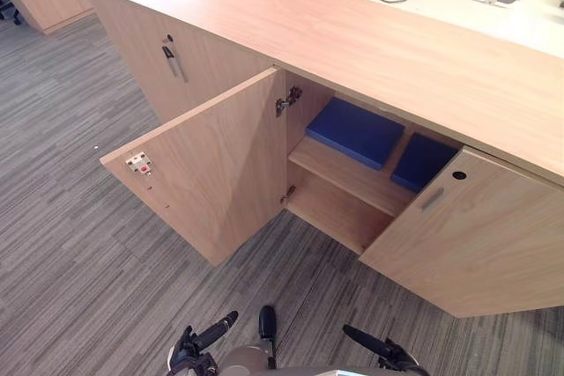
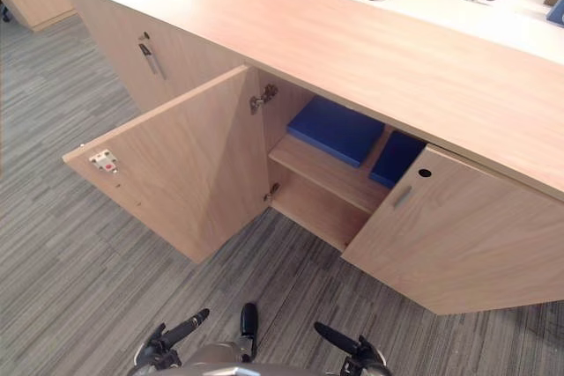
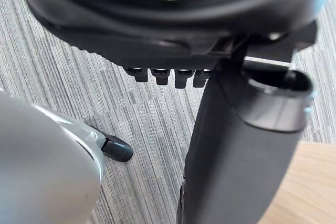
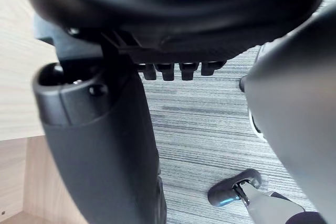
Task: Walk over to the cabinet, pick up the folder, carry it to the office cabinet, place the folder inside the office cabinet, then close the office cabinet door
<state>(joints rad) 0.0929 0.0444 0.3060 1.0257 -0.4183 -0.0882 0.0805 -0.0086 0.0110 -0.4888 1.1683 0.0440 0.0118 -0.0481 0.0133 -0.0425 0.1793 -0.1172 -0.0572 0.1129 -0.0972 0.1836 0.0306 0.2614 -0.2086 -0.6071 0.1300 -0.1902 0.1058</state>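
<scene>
A low, light-wood office cabinet (image 1: 352, 41) stands in front of me with the left door of one bay swung out. Its left door (image 1: 211, 165) stands wide; its right door (image 1: 476, 244) is closed. On the upper shelf inside lie two flat blue folders, one at the left (image 1: 355, 132) and one at the right (image 1: 421, 161), the latter half hidden by the right door. My left hand (image 3: 157, 19) hangs over the carpet with relaxed fingers and holds nothing. My right hand (image 4: 173, 14) hangs the same way, open and empty, beside a wooden panel.
The lower shelf (image 1: 335, 213) is bare. A closed door with a metal handle (image 1: 172, 59) is left of the open bay. Grey striped carpet (image 1: 79, 244) stretches in front. A white desk (image 1: 493, 6) with a cable lies behind the cabinet.
</scene>
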